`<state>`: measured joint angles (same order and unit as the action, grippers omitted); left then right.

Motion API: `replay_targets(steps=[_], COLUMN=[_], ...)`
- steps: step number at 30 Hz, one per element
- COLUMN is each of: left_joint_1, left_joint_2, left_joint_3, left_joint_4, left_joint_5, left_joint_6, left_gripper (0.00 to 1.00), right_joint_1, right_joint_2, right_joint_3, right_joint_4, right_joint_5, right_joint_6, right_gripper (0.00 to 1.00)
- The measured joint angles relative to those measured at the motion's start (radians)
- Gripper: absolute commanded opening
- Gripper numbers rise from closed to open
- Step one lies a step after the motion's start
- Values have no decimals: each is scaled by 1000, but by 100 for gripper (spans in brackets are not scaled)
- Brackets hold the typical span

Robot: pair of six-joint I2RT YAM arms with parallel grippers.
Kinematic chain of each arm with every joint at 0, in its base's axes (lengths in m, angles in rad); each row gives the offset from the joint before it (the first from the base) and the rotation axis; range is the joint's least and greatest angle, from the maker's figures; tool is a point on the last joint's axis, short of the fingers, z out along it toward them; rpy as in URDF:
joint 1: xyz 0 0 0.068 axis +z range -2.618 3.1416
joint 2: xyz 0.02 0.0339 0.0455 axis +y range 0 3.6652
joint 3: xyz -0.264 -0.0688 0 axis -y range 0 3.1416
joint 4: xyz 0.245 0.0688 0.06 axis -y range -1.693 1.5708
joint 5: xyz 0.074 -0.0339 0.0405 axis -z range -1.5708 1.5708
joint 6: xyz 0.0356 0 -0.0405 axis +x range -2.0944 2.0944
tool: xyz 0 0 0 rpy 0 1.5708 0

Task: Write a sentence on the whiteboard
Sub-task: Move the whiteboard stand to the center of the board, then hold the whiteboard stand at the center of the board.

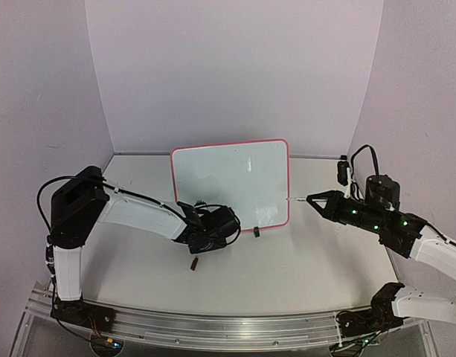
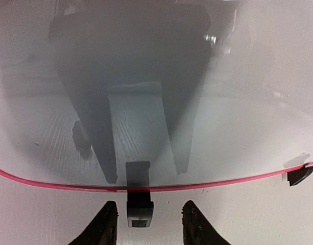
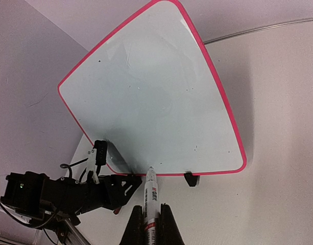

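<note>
Whiteboard: glossy white, pink-red frame, stood upright.
Left claw: released, black clip foot between its tips.
Right claw: grasped marker.

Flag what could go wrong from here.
1. The left gripper is open, straddling the clip foot without clamping it. The whiteboard stands on small feet, so marker pressure might push or tip it back.
2. The marker in the right gripper points at the board's edge, so the first stroke may hit the frame or slip off.
</note>
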<state>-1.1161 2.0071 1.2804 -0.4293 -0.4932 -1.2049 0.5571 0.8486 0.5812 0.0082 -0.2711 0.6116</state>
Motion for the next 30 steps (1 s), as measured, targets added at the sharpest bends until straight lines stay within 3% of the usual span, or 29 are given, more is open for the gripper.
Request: replay_targets(steps=[7, 12, 22, 25, 30], left_joint_1=[-4, -4, 32, 113, 355], left_joint_2=[-83, -213, -393, -460, -547], left_joint_3=[-20, -100, -18, 11, 54], left_joint_4=[21, 82, -15, -51, -98], left_joint_5=[55, 150, 383, 491, 714], left_joint_6=[67, 171, 573, 692, 853], left_gripper=[62, 82, 84, 84, 85], right_joint_1=[0, 0, 0, 1, 30], right_joint_2=[8, 24, 85, 118, 178], right_joint_3=[0, 13, 95, 110, 132], right_joint_4=[0, 2, 62, 89, 133], right_joint_5=[-17, -47, -104, -121, -130], right_joint_6=[-3, -7, -7, -5, 2], right_gripper=[3, 5, 6, 5, 5])
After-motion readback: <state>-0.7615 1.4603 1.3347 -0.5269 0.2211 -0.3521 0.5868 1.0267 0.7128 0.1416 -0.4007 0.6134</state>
